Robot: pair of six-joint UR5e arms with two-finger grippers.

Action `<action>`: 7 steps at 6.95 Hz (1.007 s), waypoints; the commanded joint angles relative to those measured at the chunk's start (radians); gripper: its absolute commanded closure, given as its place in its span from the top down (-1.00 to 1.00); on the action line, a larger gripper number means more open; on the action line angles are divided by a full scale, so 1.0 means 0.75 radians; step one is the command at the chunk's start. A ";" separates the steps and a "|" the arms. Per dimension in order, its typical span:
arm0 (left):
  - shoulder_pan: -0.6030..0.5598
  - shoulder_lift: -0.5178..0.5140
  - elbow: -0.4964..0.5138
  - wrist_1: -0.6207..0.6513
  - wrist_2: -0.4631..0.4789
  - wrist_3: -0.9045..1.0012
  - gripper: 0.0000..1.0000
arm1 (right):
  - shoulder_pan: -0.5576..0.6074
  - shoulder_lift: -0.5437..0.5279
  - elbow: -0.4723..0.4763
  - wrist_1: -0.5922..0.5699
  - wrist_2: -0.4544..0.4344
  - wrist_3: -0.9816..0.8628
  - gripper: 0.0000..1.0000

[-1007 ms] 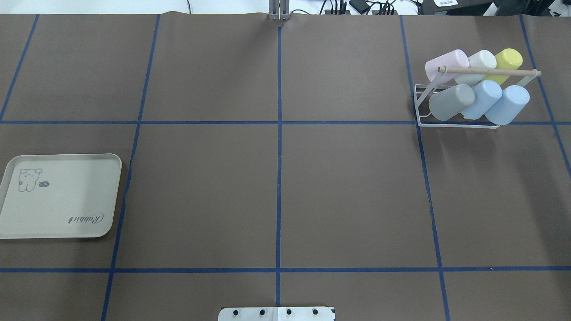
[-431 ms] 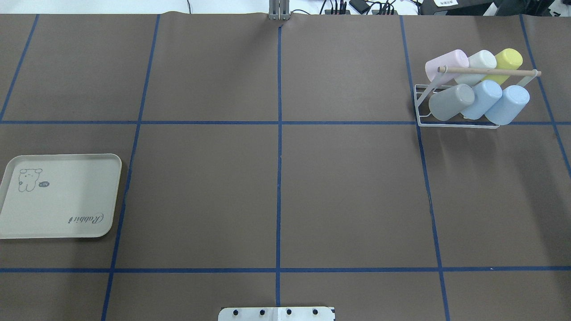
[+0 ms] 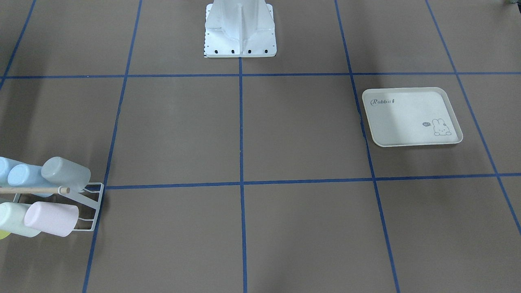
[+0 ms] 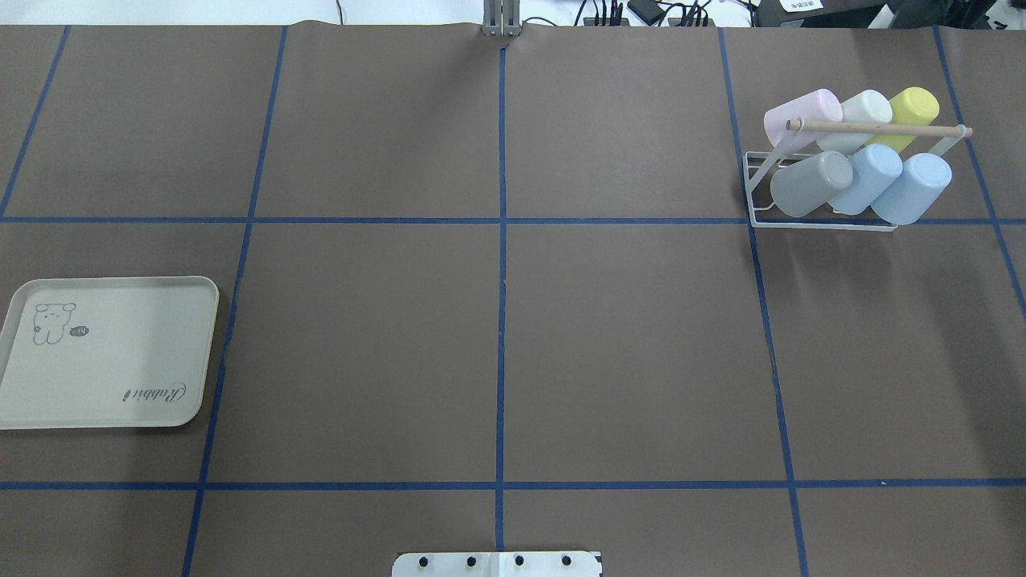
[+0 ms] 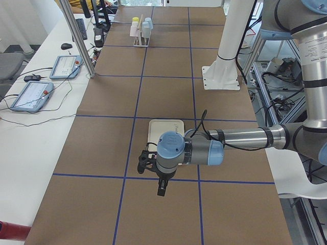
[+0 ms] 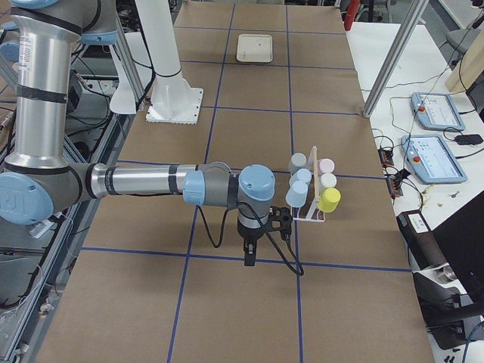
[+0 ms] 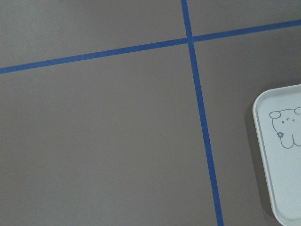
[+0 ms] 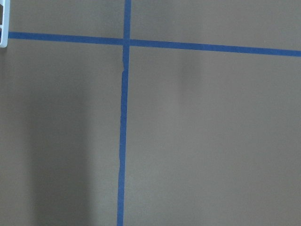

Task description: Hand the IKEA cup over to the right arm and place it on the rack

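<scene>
The white wire rack [image 4: 826, 227] with its wooden dowel [image 4: 882, 128] stands at the far right of the table, also seen in the front view as the rack [image 3: 91, 211]. Several IKEA cups hang on it, among them a pink cup [image 4: 801, 112], a grey cup [image 4: 809, 184] and a blue cup [image 4: 914, 188]. The right arm [image 6: 144, 181] holds the right gripper [image 6: 249, 255] pointing down beside the rack [image 6: 311, 215]; I cannot tell if it is open or shut. The left gripper [image 5: 161, 190] hangs near the tray [image 5: 166, 125]; its state cannot be told either. No cup shows at either gripper.
A cream rabbit-print tray [image 4: 24, 401] with nothing on it lies at the left edge; its corner, the tray [image 7: 282, 188], shows in the left wrist view. The robot's white base [image 3: 240, 49] stands at the table's near middle. Blue tape lines cross the brown table cover.
</scene>
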 commanded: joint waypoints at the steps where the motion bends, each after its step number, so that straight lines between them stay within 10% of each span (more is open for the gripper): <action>1: 0.000 0.000 -0.001 0.000 -0.002 0.000 1.00 | 0.000 0.002 0.002 0.002 0.006 0.000 0.99; 7: 0.000 0.002 0.026 0.002 0.002 -0.006 1.00 | 0.000 0.002 0.028 0.002 0.057 -0.004 0.99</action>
